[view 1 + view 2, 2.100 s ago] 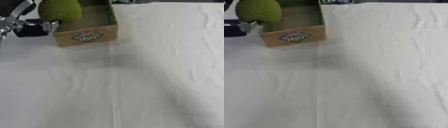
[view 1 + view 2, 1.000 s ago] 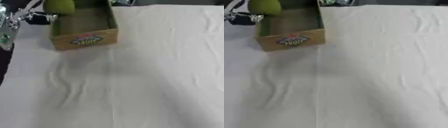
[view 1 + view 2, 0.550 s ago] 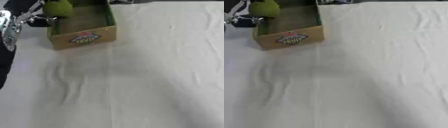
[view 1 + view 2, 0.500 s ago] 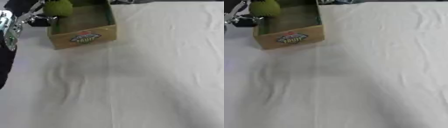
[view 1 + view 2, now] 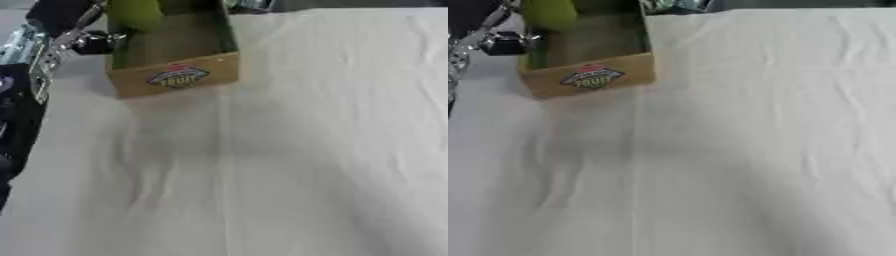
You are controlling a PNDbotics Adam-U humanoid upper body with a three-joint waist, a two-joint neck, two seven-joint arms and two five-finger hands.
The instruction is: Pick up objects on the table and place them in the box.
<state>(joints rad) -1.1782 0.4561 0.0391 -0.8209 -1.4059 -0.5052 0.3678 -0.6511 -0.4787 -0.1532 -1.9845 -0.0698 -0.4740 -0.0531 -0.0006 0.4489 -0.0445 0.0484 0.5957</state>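
Observation:
A cardboard fruit box [image 5: 179, 76] with a green lining stands at the far left of the white table. A green round fruit [image 5: 133, 14] is at the box's back left corner, just inside its left wall; its underside is hidden. My left hand [image 5: 86, 41] comes in from the left edge and reaches to the box's left wall, fingers opened beside the fruit. In the right eye view the same fruit [image 5: 549, 12] and left hand [image 5: 502, 44] show blurred. My right hand shows in no view.
The white cloth [image 5: 306, 150] covers the table, lightly creased, with no loose objects on it. My left arm [image 5: 26, 75] runs down the left edge. Some dim things [image 5: 677, 5] lie past the table's far edge behind the box.
The green fruit, held high and near the camera at first, has sunk to the box's back left corner with my left hand beside it. The camera has shifted a little.

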